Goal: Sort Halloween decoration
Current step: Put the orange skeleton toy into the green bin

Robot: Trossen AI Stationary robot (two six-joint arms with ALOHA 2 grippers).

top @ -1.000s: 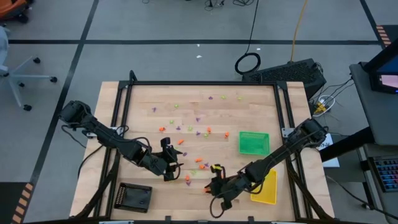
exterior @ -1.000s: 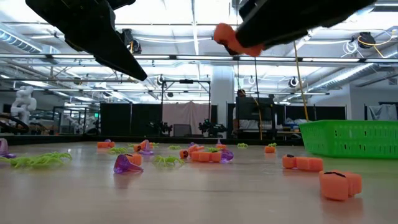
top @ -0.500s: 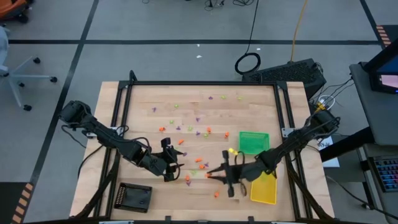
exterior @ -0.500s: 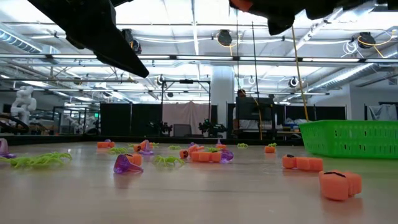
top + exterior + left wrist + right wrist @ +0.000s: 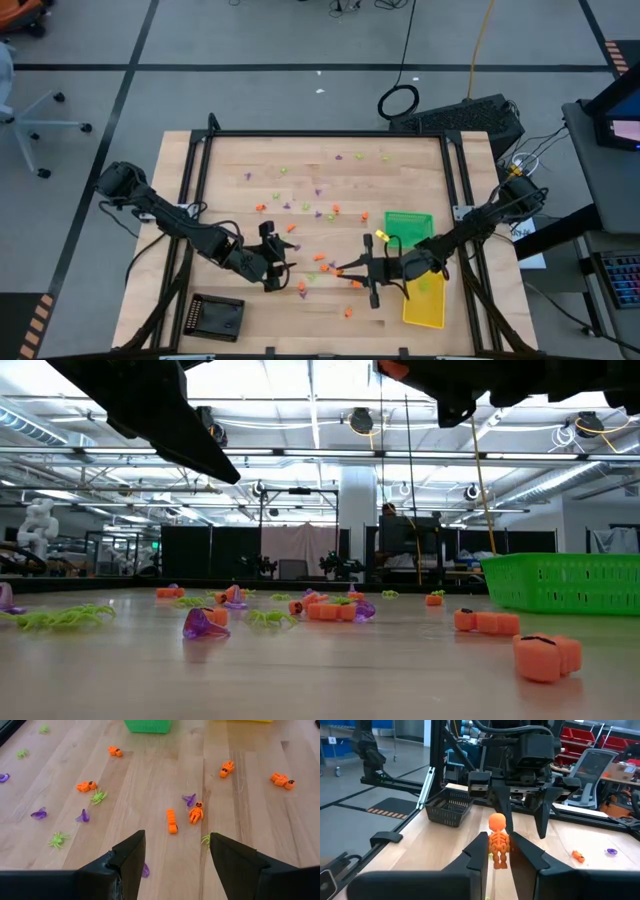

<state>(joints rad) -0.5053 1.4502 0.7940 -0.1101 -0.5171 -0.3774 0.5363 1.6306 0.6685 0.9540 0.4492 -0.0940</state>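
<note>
High view: Halloween decoration (image 5: 318,212) pieces lie scattered across the table (image 5: 230,160); right gripper (image 5: 343,270) hangs beside the yellow tray (image 5: 425,305).
Left wrist view: left gripper (image 5: 177,851) stands with fingers spread wide, empty, above the trinkets.
Right wrist view: right fingers clamp an orange skeleton (image 5: 497,841).

Orange, purple, green trinkets (image 5: 171,820) scattered mid-table.

Left tool (image 5: 174,852) fingertips inside the frame.
</note>
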